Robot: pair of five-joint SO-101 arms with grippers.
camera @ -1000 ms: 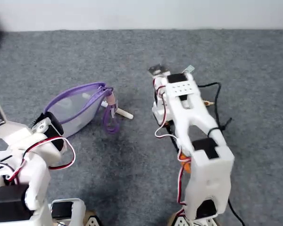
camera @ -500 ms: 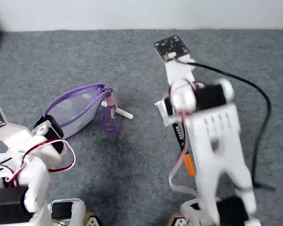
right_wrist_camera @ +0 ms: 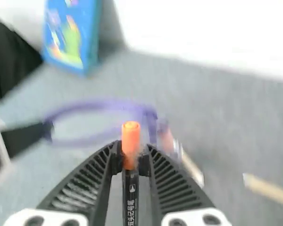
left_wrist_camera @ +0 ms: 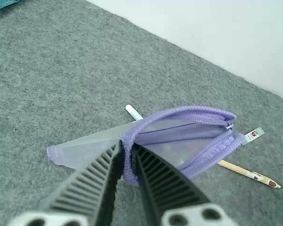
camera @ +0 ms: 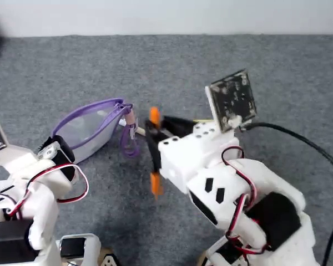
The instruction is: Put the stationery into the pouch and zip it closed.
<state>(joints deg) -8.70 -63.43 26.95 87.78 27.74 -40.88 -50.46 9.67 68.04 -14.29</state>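
Purple-edged, the pouch is pinched at its rim by the closed fingers of the left gripper, mouth open on the table. An orange-capped marker is clamped in the right gripper just beside it (1 pen lies alongside). Insertion is judged in hand: the marker must be aimed into the mouth.

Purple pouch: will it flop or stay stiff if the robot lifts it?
Probably floppy: the pouch has thin see-through sides, and its rim bends where the left gripper pinches it. Likely light too, being thin sheet and zipper tape.
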